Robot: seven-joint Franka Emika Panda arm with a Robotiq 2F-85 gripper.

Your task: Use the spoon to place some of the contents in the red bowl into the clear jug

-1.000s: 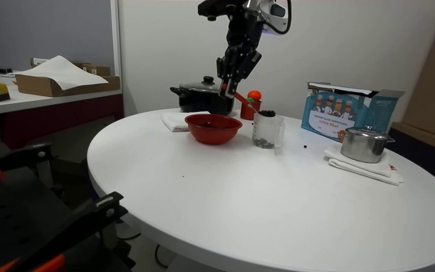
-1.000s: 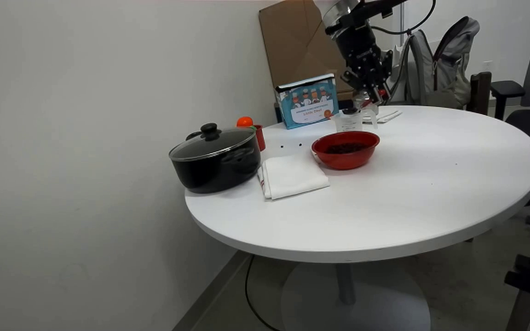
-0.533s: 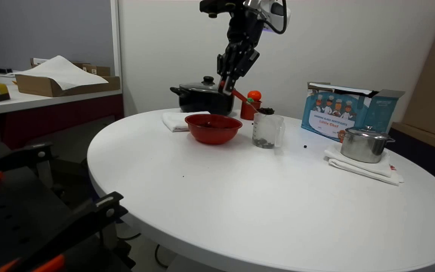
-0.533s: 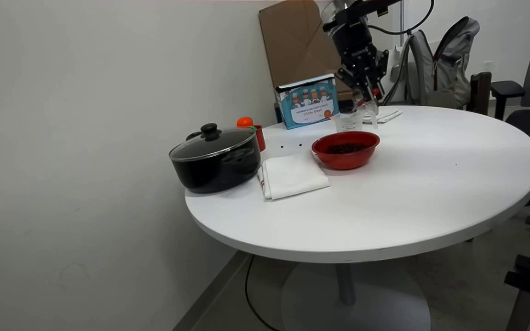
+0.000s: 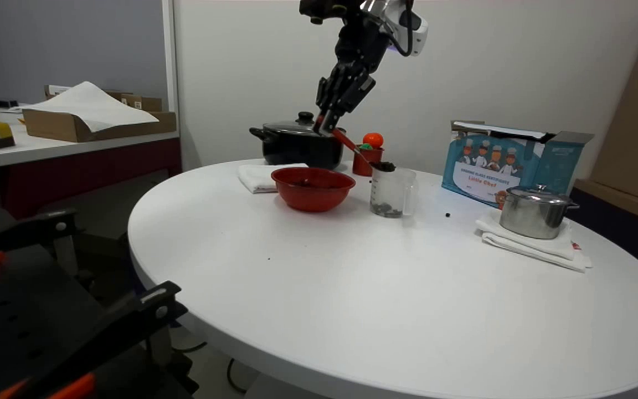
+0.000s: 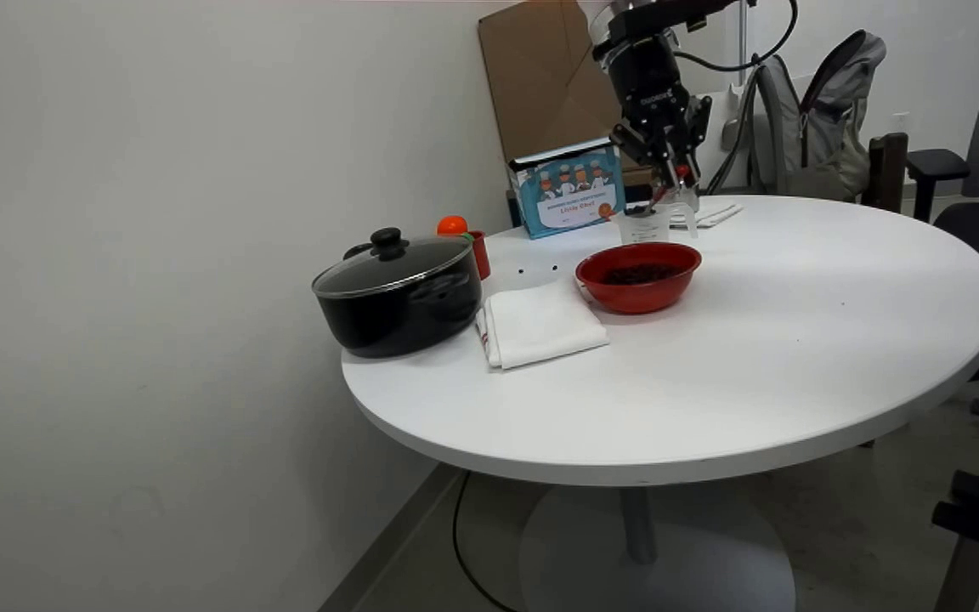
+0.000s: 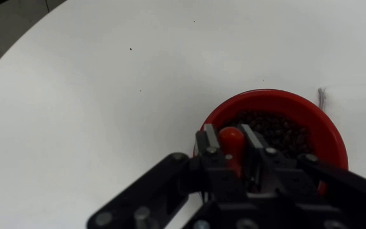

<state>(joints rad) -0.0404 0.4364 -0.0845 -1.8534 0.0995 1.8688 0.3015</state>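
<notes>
In an exterior view a pale wall [image 5: 230, 83] rises behind the red bowl [image 5: 313, 197], which sits upright on the round white table [image 5: 352, 288]; the table's top spreads wide in front of the bowl. In an exterior view a sheet of brown cardboard [image 6: 540, 93] stands far beyond the bowl, and a grey backpack [image 6: 829, 119] beyond it and to the right. The blue box [image 5: 490, 166] is well right of the bowl in an exterior view; the black lidded pot [image 5: 302, 149] is behind the bowl, a folded white cloth [image 6: 540, 331] between them. Well right of the bowl there, a steel pot [image 5: 529, 216] rests on a second cloth [image 5: 535, 250]. The gripper [image 7: 231, 136] hangs higher than the bowl, its fingers drawn in tight on the red handle of the spoon [image 5: 351, 144]. The clear jug [image 5: 388, 191] stands upright near the bowl, dark pieces at its bottom. The spoon slants down, its loaded head at the jug's mouth; whether it touches the rim cannot be told. Behind and right of the bowl is a red cup [image 5: 366, 164] topped by an orange ball [image 5: 373, 139]. Dark beans [image 7: 278, 130] lie in the bowl; a few specks [image 5: 447, 215] dot the table around it.
</notes>
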